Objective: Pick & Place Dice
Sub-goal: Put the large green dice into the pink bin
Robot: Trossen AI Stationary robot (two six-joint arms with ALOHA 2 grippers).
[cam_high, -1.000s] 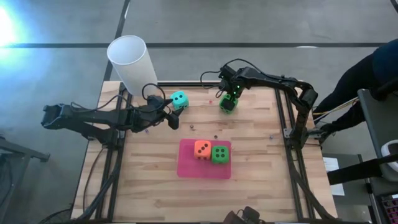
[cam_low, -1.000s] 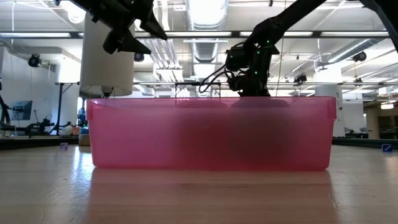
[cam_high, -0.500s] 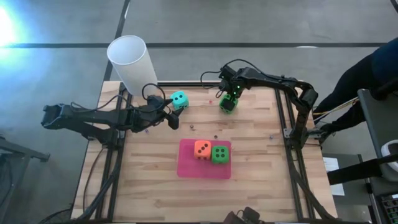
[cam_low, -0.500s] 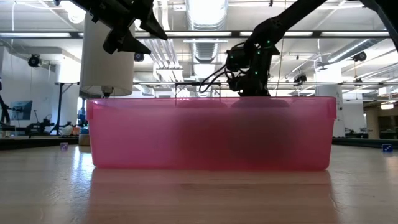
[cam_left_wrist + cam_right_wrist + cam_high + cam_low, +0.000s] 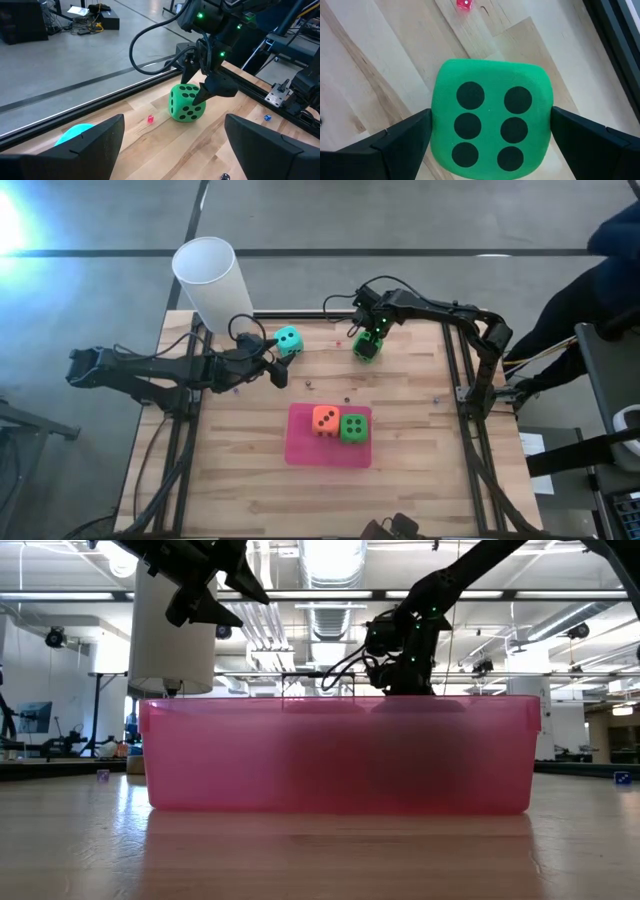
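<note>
while the wooden table (image 5: 400,440) carries a pink tray (image 5: 305,450) with an orange die (image 5: 324,419) and a green die (image 5: 353,427) already inside, the right gripper (image 5: 367,332) hangs directly above a second green die (image 5: 367,347) near the far edge, fingers spread wide either side of it, six pips facing up, nothing yet gripped. a straight descent looks like the next move. the left gripper (image 5: 275,360), also wide and empty, sits just beside the teal die (image 5: 288,340), which lies slightly beyond its fingertips.
</note>
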